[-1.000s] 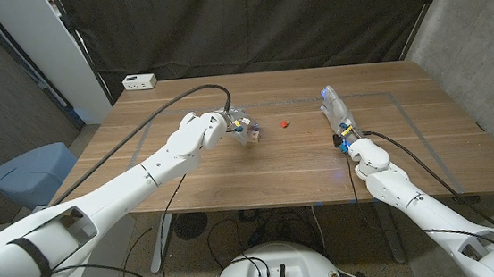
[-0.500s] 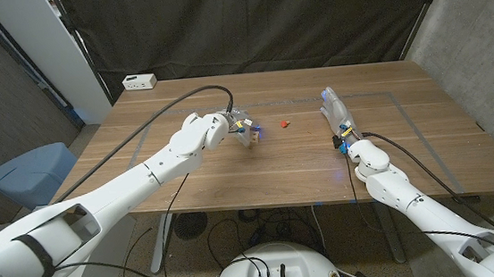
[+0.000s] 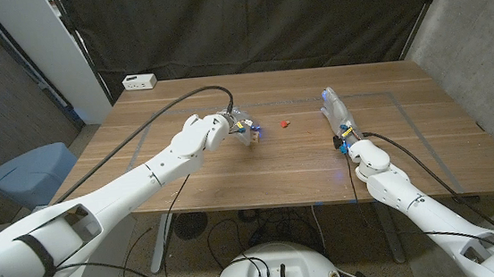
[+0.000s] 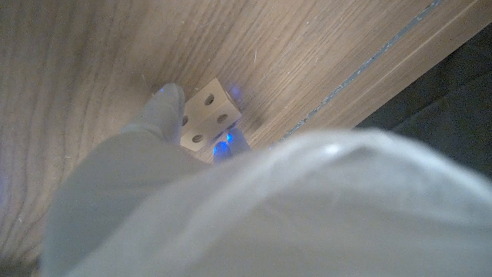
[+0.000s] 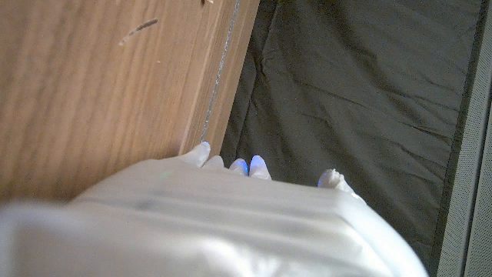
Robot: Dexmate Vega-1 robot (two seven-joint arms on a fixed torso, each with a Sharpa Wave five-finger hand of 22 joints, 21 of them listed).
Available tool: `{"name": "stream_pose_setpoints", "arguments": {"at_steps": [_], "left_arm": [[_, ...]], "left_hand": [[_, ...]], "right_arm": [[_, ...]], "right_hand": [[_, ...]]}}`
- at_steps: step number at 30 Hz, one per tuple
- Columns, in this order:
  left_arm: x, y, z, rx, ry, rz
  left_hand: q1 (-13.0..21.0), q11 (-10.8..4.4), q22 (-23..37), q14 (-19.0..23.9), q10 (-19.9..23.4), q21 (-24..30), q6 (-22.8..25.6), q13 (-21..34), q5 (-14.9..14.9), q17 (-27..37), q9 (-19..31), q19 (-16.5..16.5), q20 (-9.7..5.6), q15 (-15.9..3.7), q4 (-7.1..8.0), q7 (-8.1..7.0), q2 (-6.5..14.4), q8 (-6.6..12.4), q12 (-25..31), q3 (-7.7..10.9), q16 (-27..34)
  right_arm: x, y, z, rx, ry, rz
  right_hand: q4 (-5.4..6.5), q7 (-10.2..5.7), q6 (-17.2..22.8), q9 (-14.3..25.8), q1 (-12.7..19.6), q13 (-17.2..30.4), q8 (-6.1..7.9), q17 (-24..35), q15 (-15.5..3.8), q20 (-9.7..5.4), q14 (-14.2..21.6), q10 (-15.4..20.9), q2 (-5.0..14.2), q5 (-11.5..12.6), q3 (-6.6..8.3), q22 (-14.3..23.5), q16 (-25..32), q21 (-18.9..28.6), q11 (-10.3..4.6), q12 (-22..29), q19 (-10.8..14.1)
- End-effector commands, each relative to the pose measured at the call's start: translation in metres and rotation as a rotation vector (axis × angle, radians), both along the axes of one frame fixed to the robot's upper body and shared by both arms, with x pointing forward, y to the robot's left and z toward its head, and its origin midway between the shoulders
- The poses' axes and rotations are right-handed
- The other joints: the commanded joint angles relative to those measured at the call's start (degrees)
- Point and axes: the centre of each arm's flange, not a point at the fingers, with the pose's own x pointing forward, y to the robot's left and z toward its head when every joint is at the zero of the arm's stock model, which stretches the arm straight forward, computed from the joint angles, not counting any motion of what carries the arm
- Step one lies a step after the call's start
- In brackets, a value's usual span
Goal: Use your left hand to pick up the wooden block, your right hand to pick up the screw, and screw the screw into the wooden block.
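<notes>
Very little changes over the last second: in the head view the left hand (image 3: 235,124) stays just left of the frame's centre, its fingers reaching over the wooden block (image 3: 252,133), and it seems to have crept only slightly toward the block. The left wrist view shows one fingertip (image 4: 171,100) touching the upper face of the block (image 4: 206,113), with a blue glow just beside the block on its other side; whether the fingers are truly clamped on it I cannot tell, since the back of the hand hides most of them. The block appears to sit on the table (image 3: 233,180), so the pickup looks to be still in progress, not finished

The right hand (image 3: 335,113) holds its place in the right half of the head view, held above the table with its fingers straight and close together, gripping nothing. In the right wrist view its fingertips (image 5: 201,154) point past the table edge toward the dark curtain (image 5: 354,85)

The red screw (image 3: 285,123) lies untouched at the frame's centre, between the two hands and just to the right of the block. The right hand has not started toward it, so that step, and the screwing itself, is still to come
</notes>
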Motion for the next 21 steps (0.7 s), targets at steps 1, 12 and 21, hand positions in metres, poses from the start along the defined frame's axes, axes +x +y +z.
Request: {"name": "stream_pose_setpoints", "arguments": {"at_steps": [1,12,21], "left_arm": [[0.0048,-0.0029,-0.0033,0.000,-0.030,-0.012],[0.0076,-0.0054,-0.0031,-0.009,-0.051,-0.031],[0.0089,-0.0081,-0.0027,-0.011,-0.054,-0.044]], "left_hand": [[0.8,-0.13,0.2,1.9,2.2,0.2,2.3,0.7,-0.2,0.3,0.1,-3.7,0.46,-0.52,-0.17,-0.72,0.1,0.58,1.2,-0.63,0.5],[2.1,-0.20,0.2,6.6,7.7,0.2,8.5,2.0,-0.2,0.4,0.2,-2.0,0.47,-2.63,-0.20,-1.53,0.2,1.04,4.0,-2.16,0.7],[3.4,-0.30,0.2,10.2,11.9,0.4,11.6,3.6,-0.3,0.5,0.3,0.3,0.41,-4.17,-0.12,-1.64,1.1,0.77,6.6,-3.08,0.8]], "right_arm": [[0.0002,-0.0021,0.0038,-0.002,0.005,-0.004],[0.0025,-0.0031,0.0010,0.001,0.014,-0.005],[0.0022,-0.0046,-0.0012,0.002,0.018,-0.008]], "right_hand": [[-0.06,-0.32,-0.3,0.2,-0.1,0.1,0.18,0.2,-0.04,-0.31,-0.4,-0.1,-0.11,0.3,0.27,0.3,0.1,0.2,-0.09,0.0,-0.3],[-0.11,-0.30,-0.1,0.2,-0.2,0.1,0.26,0.2,-0.14,-0.31,-0.4,0.0,-0.09,0.3,0.33,0.3,0.1,0.2,-0.04,0.1,-0.2],[-0.13,-0.46,0.0,0.2,-0.2,0.1,0.31,0.2,1.10,-0.19,-0.3,0.1,-0.08,0.3,0.38,0.3,0.1,0.2,-0.58,0.1,-0.3]]}}
